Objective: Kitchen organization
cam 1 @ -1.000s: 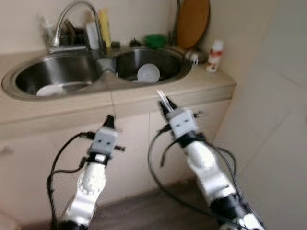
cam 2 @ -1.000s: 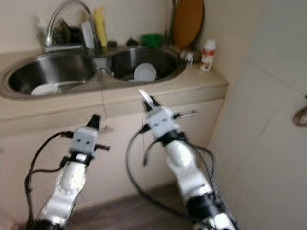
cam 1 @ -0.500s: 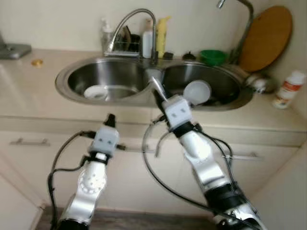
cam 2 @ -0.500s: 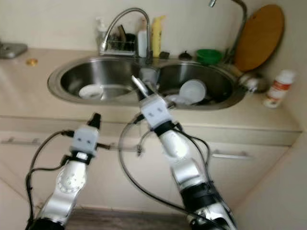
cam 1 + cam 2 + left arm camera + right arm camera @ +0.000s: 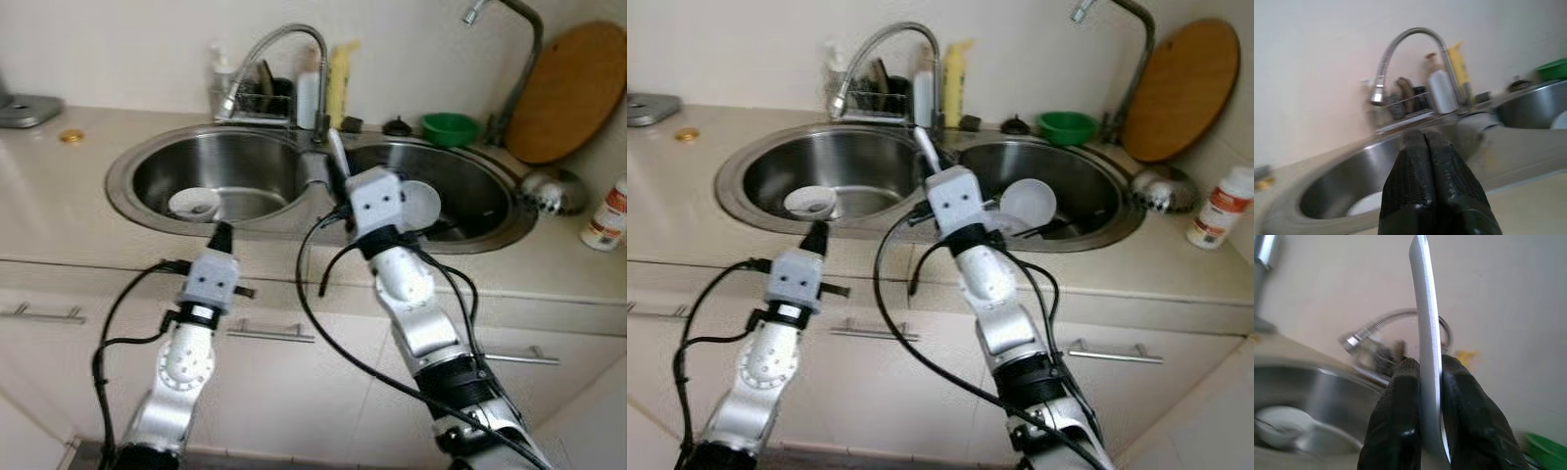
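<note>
Head views: I stand before a double sink (image 5: 127, 166) set in a pale bench (image 5: 59, 211). My right tool (image 5: 338, 168) is raised over the divider between the two bowls, and it carries a thin silver utensil (image 5: 334, 152), blade or handle upward; I judge it a knife or similar flatware, but cannot confirm. It is held upright and high, which I take as a carrying posture that keeps the metal off the sink rim until a place is chosen. My left tool (image 5: 220, 235) hangs lower, in front of the bench edge, carrying nothing, apparently kept out of the way.

A white bowl (image 5: 194, 203) lies in the left bowl of the sink; a white dish (image 5: 416, 203) lies tilted in the right bowl. Behind the tap (image 5: 284, 59) stand a rack, a white bottle (image 5: 308, 93) and a yellow bottle (image 5: 339, 83). A green bowl (image 5: 449, 128) and a round wooden board (image 5: 568, 93) sit at the back right, the board leaning on the wall.

Left wrist view: the two black fingers (image 5: 1418, 181) are pressed together with nothing between them, pointed at the sink and tap.

Right wrist view: the fingers (image 5: 1400, 421) clamp the flat silver utensil (image 5: 1427, 357) edge-on near its lower end; the grip looks narrow, so I judge a slip possible if it swings.
</note>
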Motion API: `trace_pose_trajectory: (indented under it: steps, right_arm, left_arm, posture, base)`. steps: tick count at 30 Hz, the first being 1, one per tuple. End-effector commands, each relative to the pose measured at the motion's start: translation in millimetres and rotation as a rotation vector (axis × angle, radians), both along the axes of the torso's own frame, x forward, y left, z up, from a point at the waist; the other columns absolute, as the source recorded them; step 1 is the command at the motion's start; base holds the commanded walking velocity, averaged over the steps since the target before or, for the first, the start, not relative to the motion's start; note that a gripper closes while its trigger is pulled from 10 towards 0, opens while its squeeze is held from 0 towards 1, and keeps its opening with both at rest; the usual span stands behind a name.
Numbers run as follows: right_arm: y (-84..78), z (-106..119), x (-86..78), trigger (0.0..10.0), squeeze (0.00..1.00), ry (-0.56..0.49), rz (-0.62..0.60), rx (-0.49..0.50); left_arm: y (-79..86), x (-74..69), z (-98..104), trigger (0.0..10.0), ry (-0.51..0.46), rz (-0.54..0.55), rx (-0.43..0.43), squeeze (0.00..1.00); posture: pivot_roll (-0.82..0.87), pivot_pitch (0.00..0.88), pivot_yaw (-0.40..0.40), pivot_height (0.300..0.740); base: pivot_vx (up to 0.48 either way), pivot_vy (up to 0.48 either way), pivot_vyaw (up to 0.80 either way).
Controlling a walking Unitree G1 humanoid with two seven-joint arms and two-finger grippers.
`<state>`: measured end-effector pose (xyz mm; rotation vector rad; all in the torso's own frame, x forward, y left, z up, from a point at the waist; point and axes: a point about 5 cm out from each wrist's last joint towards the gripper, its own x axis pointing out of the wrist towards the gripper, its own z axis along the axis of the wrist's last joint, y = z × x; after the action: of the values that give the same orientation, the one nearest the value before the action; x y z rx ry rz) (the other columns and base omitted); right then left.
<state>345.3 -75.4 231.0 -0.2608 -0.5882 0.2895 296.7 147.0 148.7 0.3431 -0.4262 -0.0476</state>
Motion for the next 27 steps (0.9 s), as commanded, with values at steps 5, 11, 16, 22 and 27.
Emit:
trace_pose_trajectory:
  steps: [5, 11, 16, 22, 27]
  right_arm:
    - [-0.8, 0.4, 1.1, 10.0, 0.0, -0.003, -0.017, 0.007]
    - [-3.7, -1.1, 6.3, 10.0, 0.0, 0.027, -0.036, 0.01]
    - [-6.5, -3.9, 10.6, 10.0, 0.0, 0.065, -0.057, 0.031]
    - [-5.3, -5.7, 11.2, 10.0, 0.0, 0.086, -0.045, 0.058]
    - [-4.7, -4.6, 9.8, 10.0, 0.0, 0.059, -0.046, 0.036]
  left_arm:
    - [0.0, 0.7, 15.7, 10.0, -0.049, -0.003, 0.008, 0.0]
    - [3.5, 1.0, 25.8, 10.0, -0.09, 0.005, -0.001, 0.0]
    - [3.7, 0.5, 26.8, 10.0, -0.09, 0.006, 0.0, 0.0]
    - [2.6, -0.3, 26.5, 10.0, -0.085, 0.001, -0.001, 0.0]
    - [2.3, -0.2, 27.2, 10.0, -0.086, -0.001, -0.001, 0.0]
  posture:
    - [-0.03, 0.0, -0.026, 0.74]
    - [-0.02, 0.0, -0.026, 0.74]
    - [-0.02, 0.0, -0.027, 0.74]
    - [-0.02, 0.0, -0.026, 0.74]
    - [-0.02, 0.0, -0.027, 0.74]
  base:
    - [0.0, 0.0, 0.0]
    - [0.169, 0.0, 0.0]
    - [0.292, 0.0, 0.0]
    - [0.292, 0.0, -0.53]
    - [0.292, 0.0, -0.16]
